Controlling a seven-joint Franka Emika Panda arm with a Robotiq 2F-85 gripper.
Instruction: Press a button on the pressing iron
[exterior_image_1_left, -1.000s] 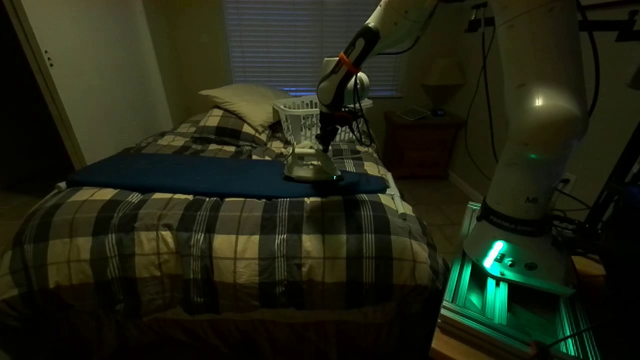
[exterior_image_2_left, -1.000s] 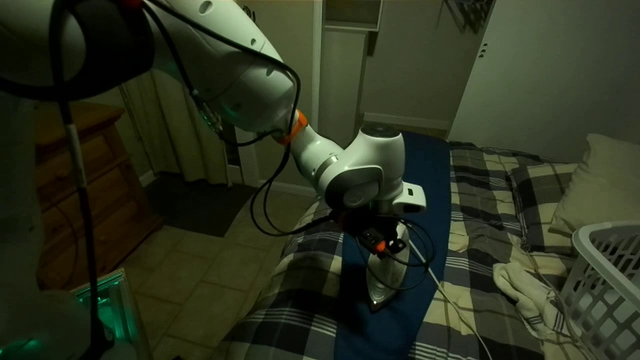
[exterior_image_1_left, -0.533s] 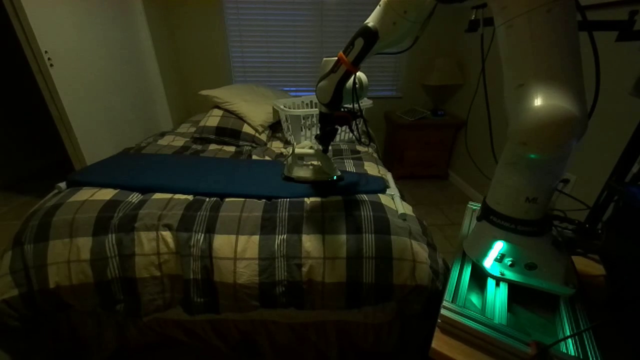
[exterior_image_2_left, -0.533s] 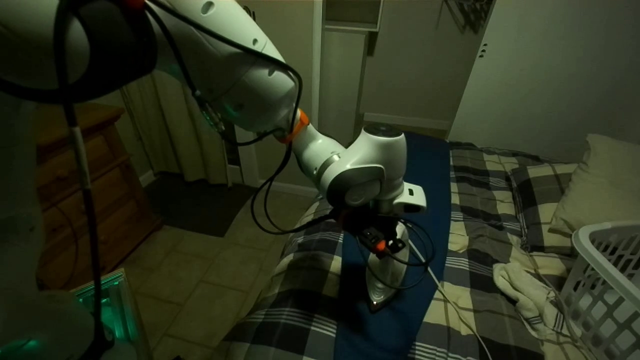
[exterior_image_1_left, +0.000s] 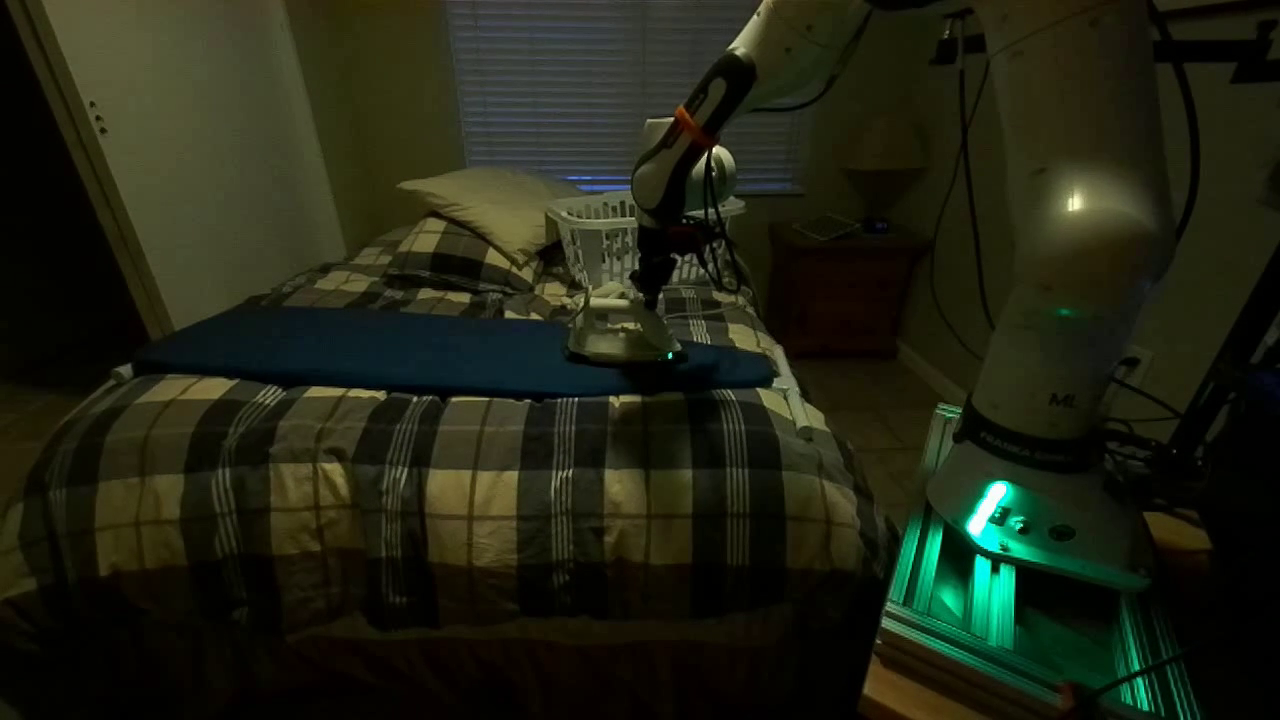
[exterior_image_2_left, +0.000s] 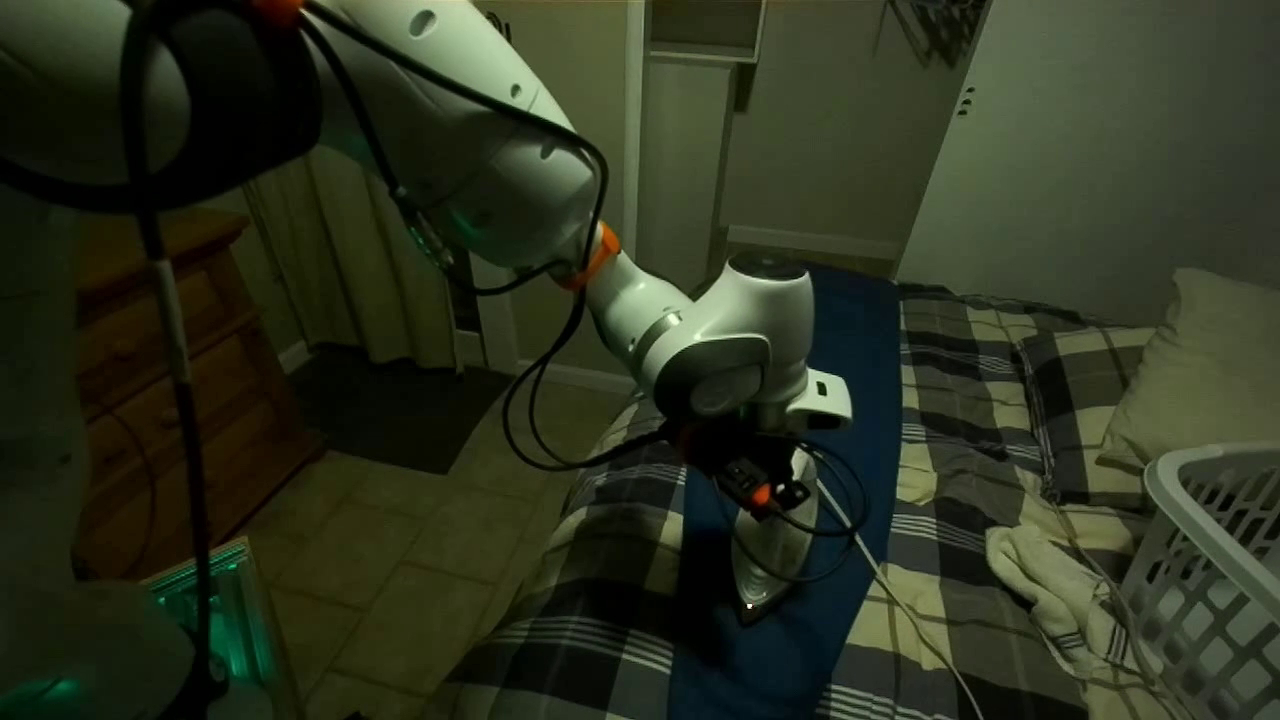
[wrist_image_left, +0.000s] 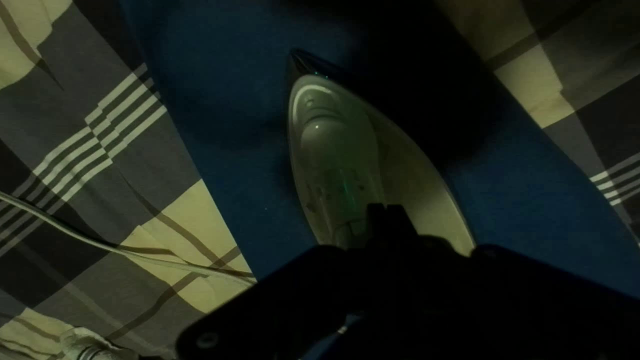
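Pressing iron (wrist_image_left: 337, 150), on blue ironing board (wrist_image_left: 220, 115); nose at eleven o'clock, wrist view. Robotiq gripper (wrist_image_left: 385, 208), closed, over it; contact unclear.

Room to pass over blue board (exterior_image_1_left: 380, 345) left of iron (exterior_image_1_left: 615, 345) in an exterior view, but iron blocks below gripper (wrist_image_left: 385, 211), clearance too dark to judge, cord (wrist_image_left: 100, 245) and basket (exterior_image_2_left: 1180, 508) obstructing one side.

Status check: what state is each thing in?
Long blue ironing board, flat on the plaid-covered bed.
Pale grey pressing iron, sole-down on the board.
Black two-finger gripper, shut; contact with the iron unclear.
White lattice laundry basket, upright.
Pale slatted window blind, lowered.
Pale-shaded bedside lamp, unlit.
Green strip light, lit.
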